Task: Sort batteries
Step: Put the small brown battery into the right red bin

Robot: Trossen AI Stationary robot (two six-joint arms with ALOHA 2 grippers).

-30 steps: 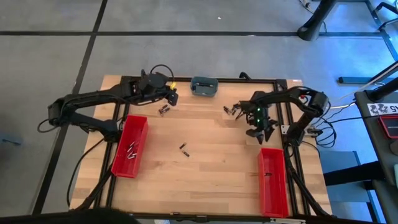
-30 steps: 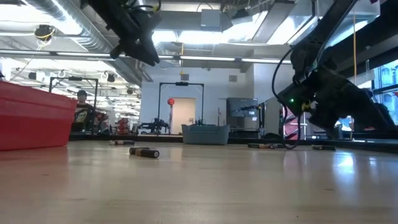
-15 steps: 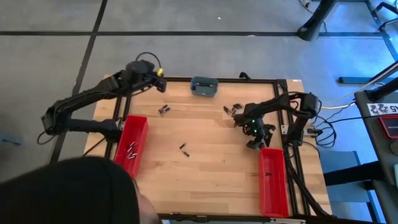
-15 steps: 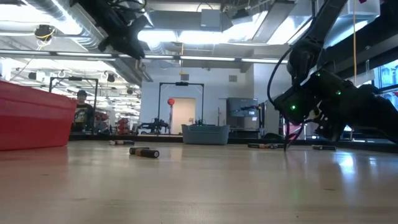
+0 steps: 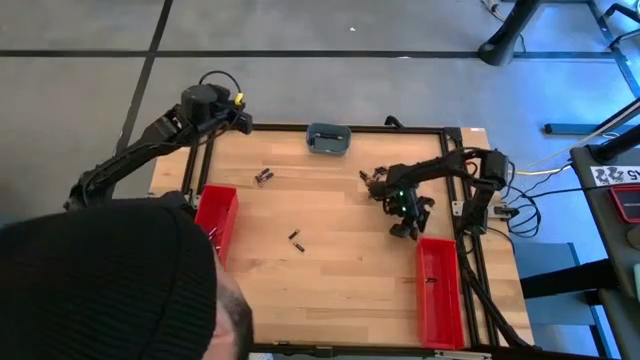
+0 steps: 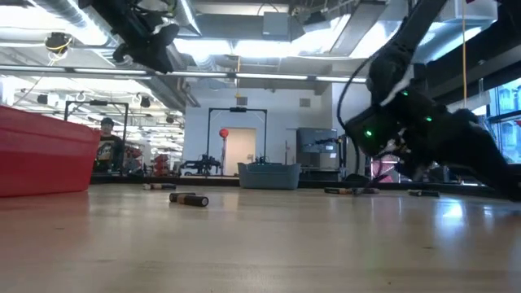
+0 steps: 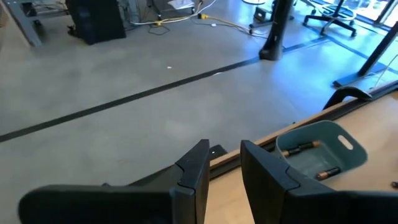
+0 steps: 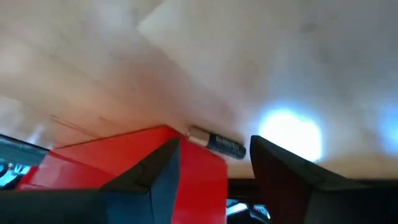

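Note:
Loose batteries lie on the wooden table: two (image 5: 263,176) at the far left, two (image 5: 295,238) mid-table, and a small cluster (image 5: 375,178). My right gripper (image 5: 405,228) hovers low at the far end of the right red bin (image 5: 437,290), part open, with a battery (image 8: 217,144) beyond its fingers. My left gripper (image 5: 245,122) is raised over the table's far left edge. Its fingers (image 7: 193,168) stand slightly apart, with nothing between them. Past them sits the grey-blue dish (image 7: 323,149), which holds two batteries. My right gripper holds nothing; the battery lies past the two fingertips. The battery touches neither finger. The fingers slant down toward the table beside the red bin's corner (image 8: 168,134). Whether the battery is clear of the bin's edge I cannot tell.
A person's head in a dark cap (image 5: 100,280) fills the near left corner of the high view and hides the near part of the left red bin (image 5: 218,205). The grey-blue dish (image 5: 328,138) sits at the far edge. A black frame rail (image 5: 300,128) runs around the table.
My left gripper has swung up and away from the far-left batteries toward the table's far left edge, and now points out past that edge. My right gripper has turned and shifted slightly toward the near edge. The person's head has come in over the near left corner.

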